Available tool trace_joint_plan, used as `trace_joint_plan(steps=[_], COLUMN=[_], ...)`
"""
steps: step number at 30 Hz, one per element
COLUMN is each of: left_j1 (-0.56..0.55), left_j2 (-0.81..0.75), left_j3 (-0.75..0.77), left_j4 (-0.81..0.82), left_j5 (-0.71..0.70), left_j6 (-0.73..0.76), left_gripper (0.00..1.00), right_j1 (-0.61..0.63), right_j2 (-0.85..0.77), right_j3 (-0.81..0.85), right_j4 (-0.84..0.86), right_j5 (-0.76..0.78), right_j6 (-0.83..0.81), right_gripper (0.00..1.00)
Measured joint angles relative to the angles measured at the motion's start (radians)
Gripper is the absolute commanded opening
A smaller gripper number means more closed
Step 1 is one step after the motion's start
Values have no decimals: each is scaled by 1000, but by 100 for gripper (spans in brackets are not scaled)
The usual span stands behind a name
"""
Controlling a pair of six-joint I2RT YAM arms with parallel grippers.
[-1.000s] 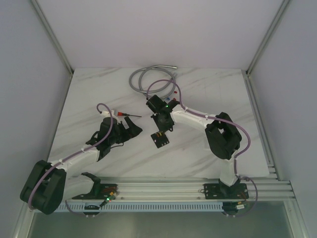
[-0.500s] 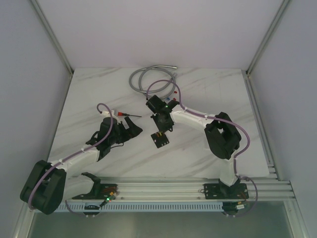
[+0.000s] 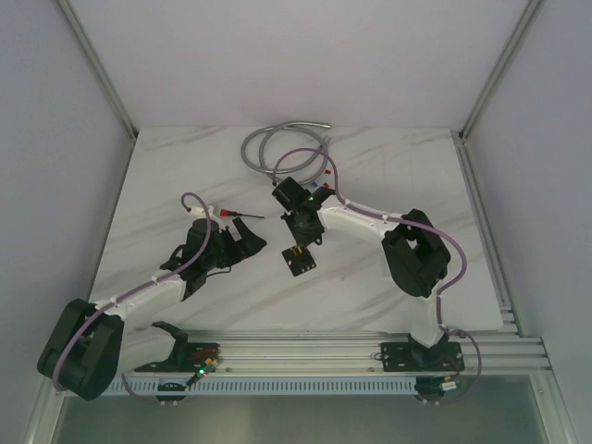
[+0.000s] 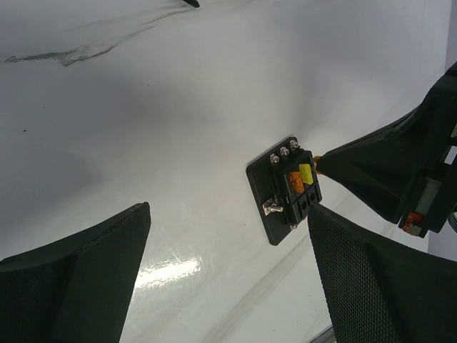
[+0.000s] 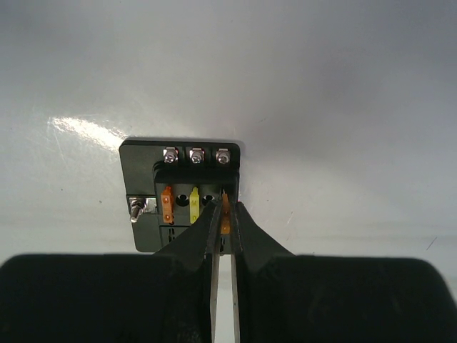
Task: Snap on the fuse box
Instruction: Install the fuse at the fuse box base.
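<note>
Marble table (image 3: 388, 176), grey walls (image 3: 55, 139); right gripper (image 5: 224, 205) pinches an orange fuse (image 5: 226, 223) at the fuse box (image 5: 178, 196), left gripper (image 4: 228, 211) wide

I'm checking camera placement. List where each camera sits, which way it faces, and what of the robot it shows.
Top external: above and behind the bases, looking down on the table; both arms whole, left gripper apart, right gripper at the fuse box.
Left wrist: low, facing across the table at the fuse box; its own open fingers frame the view.
Right wrist: looking down at the fuse box; its own fingers pinch an orange fuse.
Shared: both wrist views show the fuse box and right gripper.
</note>
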Motion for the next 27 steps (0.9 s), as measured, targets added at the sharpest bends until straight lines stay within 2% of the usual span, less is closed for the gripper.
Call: trace_joint_plan(steps=[6,13,16,20,27], left_j1=[0,0,0,0,0], left_j2=[0,-1,-2,-2,-3], left_j3=[0,0,0,0,0], left_j4=[0,0,0,0,0], left_j5=[0,4,4,7,9], left_j6=[0,0,0,0,0], left_gripper=[100,100,100,100,100], right_j1=[0,0,2,6,6], right_j2=[6,7,7,7,7], right_j3=[0,0,0,0,0], right_j4=[1,1,1,1,1], right_j5=[7,8,8,7,8], right_j6=[0,0,-1,0,0], right_gripper=[2,21,26,29,29])
